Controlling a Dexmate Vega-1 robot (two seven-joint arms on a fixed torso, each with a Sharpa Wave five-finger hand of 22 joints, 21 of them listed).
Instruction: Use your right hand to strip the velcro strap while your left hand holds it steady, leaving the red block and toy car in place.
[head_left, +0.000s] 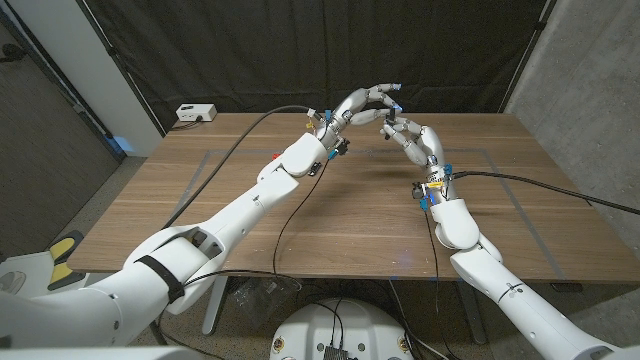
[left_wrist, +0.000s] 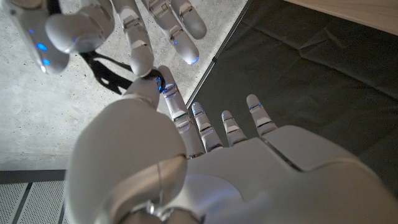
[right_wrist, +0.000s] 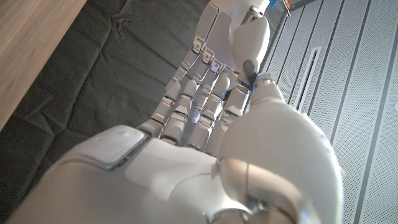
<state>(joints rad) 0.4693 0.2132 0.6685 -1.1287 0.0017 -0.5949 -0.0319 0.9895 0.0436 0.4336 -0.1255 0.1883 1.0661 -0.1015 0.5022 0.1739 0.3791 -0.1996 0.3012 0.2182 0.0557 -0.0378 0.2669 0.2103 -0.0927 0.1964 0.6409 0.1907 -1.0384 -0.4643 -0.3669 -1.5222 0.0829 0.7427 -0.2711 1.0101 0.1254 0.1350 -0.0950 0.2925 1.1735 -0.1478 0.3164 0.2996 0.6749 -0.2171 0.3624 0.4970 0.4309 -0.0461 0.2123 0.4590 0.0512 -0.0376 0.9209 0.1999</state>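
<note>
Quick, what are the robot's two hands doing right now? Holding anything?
Left hand: pinches one end of the dark velcro strap.
Right hand: pinches the strap's other end.

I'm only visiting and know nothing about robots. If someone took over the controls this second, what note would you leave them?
Left hand: raised above the table, fingertips meeting the right hand's.
Right hand: also raised, fingers curled toward the left hand.
Strap: a small dark piece sits where the thumbs meet, probably the velcro strap. I cannot tell which hand grips it.
Red block: on the table by my left forearm, mostly hidden. Toy car: I cannot place it.
Done: strap seems lifted.
Left: unclear if it is peeled. Steady with left, pull with right.
</note>
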